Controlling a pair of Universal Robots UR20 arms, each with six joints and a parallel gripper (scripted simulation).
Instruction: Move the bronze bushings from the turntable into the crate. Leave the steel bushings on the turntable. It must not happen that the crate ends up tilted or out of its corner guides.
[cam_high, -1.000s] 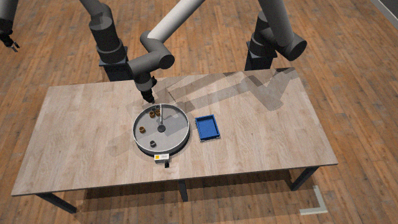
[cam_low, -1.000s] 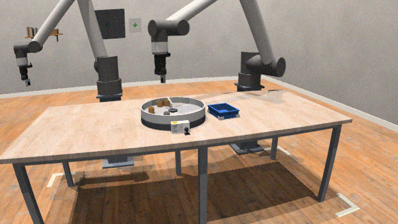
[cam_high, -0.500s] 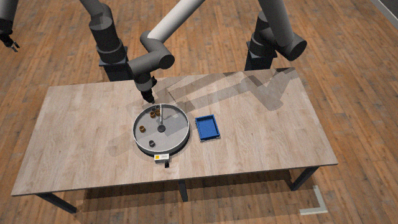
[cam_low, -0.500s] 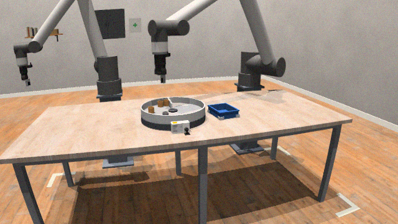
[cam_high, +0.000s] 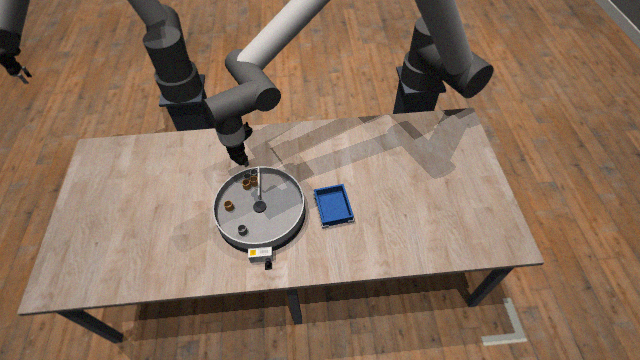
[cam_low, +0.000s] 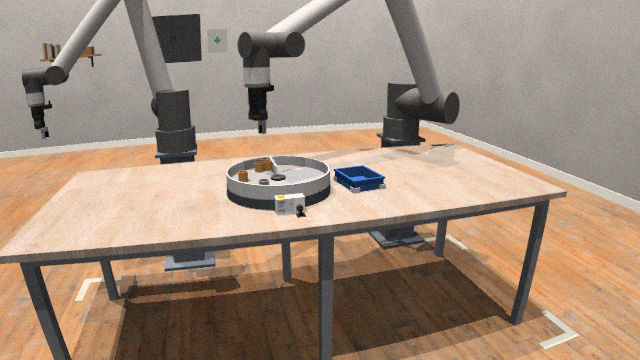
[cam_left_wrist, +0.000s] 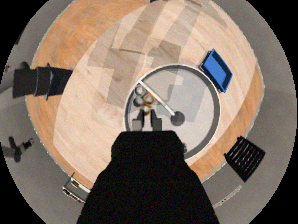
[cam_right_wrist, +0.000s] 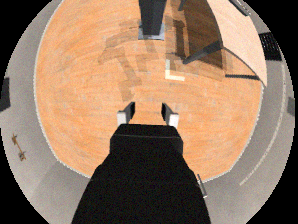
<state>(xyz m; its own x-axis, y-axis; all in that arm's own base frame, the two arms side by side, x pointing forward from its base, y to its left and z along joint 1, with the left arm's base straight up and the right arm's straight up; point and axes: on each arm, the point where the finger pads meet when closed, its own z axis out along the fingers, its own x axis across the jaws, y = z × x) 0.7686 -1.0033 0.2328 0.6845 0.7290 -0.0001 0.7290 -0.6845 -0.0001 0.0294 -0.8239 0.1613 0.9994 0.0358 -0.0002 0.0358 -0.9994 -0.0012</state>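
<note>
Top view, clock on turntable (cam_high: 220, 232) (cam_low: 260, 195) (cam_left_wrist: 219, 102): labelled box (cam_high: 259, 253) (cam_low: 286, 205) just outside 6; one steel bushing (cam_high: 242, 230) (cam_low: 264, 182) inside at 7, one bronze bushing (cam_high: 228, 205) (cam_low: 243, 176) at 9, two bronze plus two steel clustered at 11. Crate (cam_high: 335, 206) (cam_low: 359, 177) (cam_left_wrist: 216, 70) at 3, level in corner guides, blue floor exposed. Left gripper (cam_high: 244, 164) (cam_low: 262, 131) (cam_left_wrist: 149, 121) above turntable's 11 rim, partly open, unloaded. Table (cam_high: 425, 225) (cam_low: 125, 215) (cam_left_wrist: 75, 120) (cam_right_wrist: 242, 40) wood-topped; right gripper (cam_high: 24, 75) (cam_low: 45, 134) (cam_right_wrist: 148, 114) wide open over wooden floor (cam_high: 350, 100) (cam_low: 215, 305) (cam_left_wrist: 47, 55) (cam_right_wrist: 100, 125); grey wall (cam_low: 525, 60) behind.
</note>
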